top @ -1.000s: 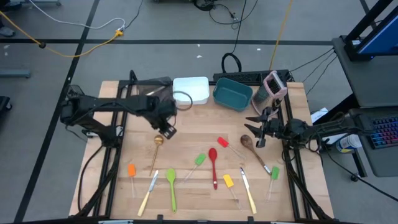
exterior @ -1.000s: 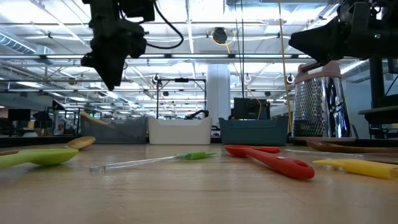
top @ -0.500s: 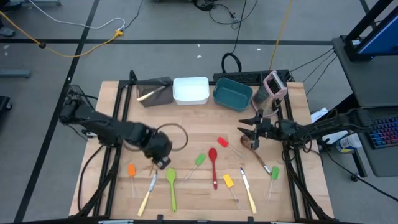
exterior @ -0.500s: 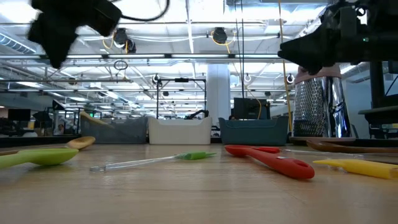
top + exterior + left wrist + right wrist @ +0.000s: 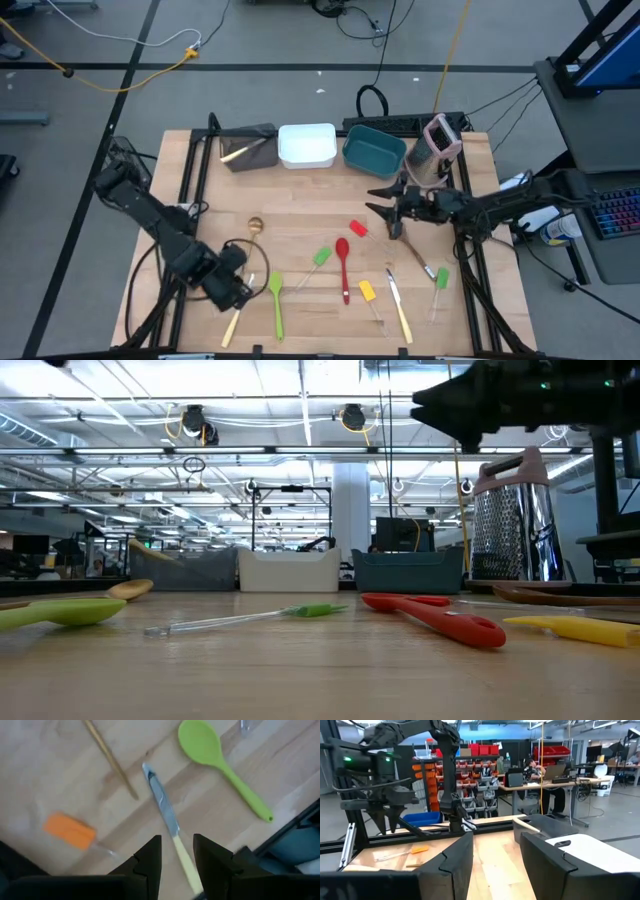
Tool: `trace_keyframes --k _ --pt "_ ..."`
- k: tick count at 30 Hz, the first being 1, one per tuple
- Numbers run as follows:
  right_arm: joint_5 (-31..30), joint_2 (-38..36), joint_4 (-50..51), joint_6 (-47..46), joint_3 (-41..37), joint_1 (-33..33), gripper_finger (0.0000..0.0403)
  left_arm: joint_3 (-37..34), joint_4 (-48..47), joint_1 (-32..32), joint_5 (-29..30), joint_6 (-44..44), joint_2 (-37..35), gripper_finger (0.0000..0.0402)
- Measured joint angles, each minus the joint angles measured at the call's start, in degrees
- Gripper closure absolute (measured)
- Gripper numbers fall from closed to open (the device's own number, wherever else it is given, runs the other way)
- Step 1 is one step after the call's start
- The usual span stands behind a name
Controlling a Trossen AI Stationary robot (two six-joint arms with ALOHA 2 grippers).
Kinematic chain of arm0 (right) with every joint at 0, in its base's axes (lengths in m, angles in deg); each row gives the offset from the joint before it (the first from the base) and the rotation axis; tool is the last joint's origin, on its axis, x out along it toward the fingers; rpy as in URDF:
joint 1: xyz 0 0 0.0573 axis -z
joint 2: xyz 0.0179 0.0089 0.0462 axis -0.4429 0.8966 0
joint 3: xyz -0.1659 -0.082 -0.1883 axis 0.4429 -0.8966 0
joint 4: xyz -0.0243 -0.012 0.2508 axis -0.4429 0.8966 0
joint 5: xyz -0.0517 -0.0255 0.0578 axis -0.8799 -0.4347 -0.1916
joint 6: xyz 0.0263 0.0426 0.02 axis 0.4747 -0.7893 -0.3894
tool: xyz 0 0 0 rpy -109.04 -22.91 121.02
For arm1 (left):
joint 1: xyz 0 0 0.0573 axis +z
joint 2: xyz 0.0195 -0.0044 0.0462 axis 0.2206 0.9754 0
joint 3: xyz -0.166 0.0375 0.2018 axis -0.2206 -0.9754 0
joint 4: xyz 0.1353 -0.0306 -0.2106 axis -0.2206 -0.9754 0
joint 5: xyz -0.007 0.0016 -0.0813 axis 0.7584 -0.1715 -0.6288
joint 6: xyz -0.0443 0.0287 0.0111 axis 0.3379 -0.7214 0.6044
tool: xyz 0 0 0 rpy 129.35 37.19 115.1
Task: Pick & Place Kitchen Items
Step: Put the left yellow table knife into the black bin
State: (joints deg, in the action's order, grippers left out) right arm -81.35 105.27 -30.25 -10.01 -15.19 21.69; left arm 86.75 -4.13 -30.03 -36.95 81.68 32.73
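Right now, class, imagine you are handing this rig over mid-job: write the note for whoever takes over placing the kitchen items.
Left claw: open, moving well above the cream-handled knife, not gripping.
Right claw: open, holding nothing, raised beside the wooden spoon.
Done: one pale slim item lies in the brown tub.
Left: the other utensils lie on the table, among them the gold spoon, green spoon, red spoon and orange spatula.
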Motion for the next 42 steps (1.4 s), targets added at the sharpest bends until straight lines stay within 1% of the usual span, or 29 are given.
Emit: trace_keyframes --k 5,12,16,21,26,33,38,42 --pt "0.02 4.6 0.7 0.51 3.8 0.0 0.0245 0.0 1.78 -5.99 1.26 9.35 0.96 0.0286" --pt "0.04 7.27 -0.24 -0.11 4.69 0.0 0.0245 0.0 10.14 -10.86 1.56 10.71 6.8 0.0286" --pt "0.02 7.34 -0.44 -0.83 4.7 0.0 0.0245 -0.02 13.34 -11.1 0.9 11.58 11.8 0.0286" --pt "0.02 7.34 -0.67 -0.87 4.7 0.0 0.0245 -0.03 13.63 -11.05 -0.61 14.42 16.69 0.0286" --pt "0.02 7.34 -0.65 -0.87 4.7 0.0 0.0245 -0.02 13.99 -11.35 -0.8 17.64 18.84 0.0286" --pt "0.02 7.34 -0.63 -0.87 4.7 0.0 0.0245 -0.02 17.21 -11.8 0.42 17.71 21.52 0.0286" --pt "0.02 7.34 -0.63 -0.87 4.7 0.0 0.0245 0.0 17.46 -11.77 -4.19 16.47 24.41 0.0286" --pt "0.02 7.32 -0.6 -0.87 4.7 0.0 0.0245 0.23 17.69 -12.0 -4.72 16.35 25.19 0.0286"
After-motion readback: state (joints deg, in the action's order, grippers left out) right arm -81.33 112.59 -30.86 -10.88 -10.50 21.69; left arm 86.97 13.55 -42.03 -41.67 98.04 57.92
